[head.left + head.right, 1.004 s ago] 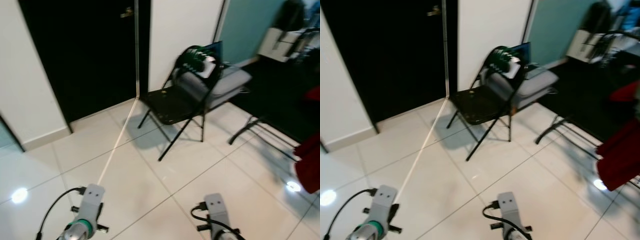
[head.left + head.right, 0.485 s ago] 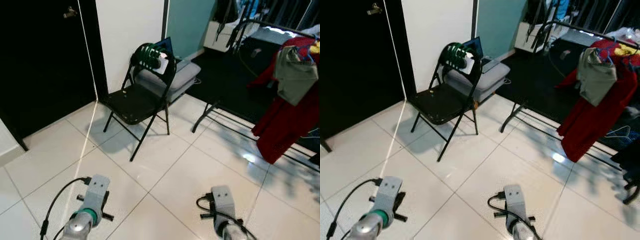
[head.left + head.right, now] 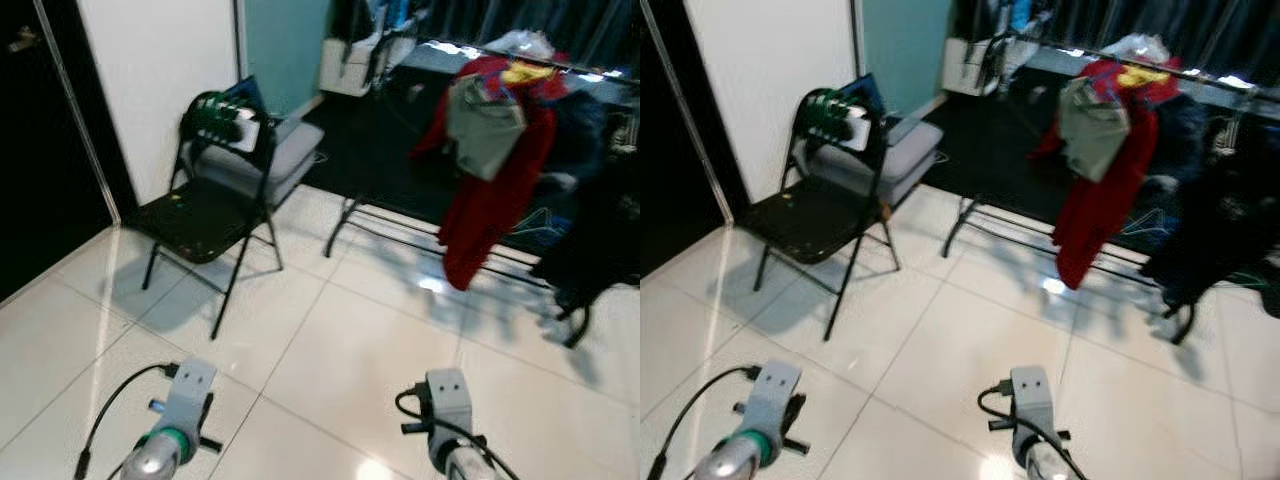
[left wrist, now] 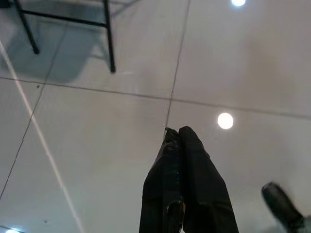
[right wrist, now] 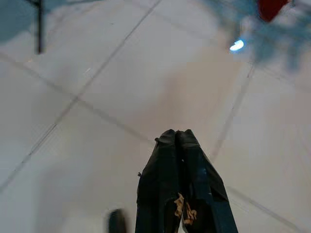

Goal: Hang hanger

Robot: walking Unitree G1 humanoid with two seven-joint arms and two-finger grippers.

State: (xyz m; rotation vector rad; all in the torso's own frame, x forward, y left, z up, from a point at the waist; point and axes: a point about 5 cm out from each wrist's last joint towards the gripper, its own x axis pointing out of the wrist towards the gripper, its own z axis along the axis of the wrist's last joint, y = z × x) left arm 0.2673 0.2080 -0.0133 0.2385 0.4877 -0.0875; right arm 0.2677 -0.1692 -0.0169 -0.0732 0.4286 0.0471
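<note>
We're facing glossy white floor tiles (image 3: 330,350), head views a bit blurred. Biggest item is the clothes rack (image 3: 400,225) at back right, carrying a red garment (image 3: 490,200), a grey-green garment (image 3: 483,115) and dark clothes (image 3: 600,230). Left of it stands a black folding chair (image 3: 200,215) with a grey cushion (image 3: 255,160) against its backrest and a bundle of green hangers (image 3: 215,115) hooked on the backrest top, well apart from both arms. Left gripper (image 4: 178,133) hangs low over the tiles, fingers pressed together, nothing held. Right gripper (image 5: 176,135) same: fingers together, empty, above bare tile.
</note>
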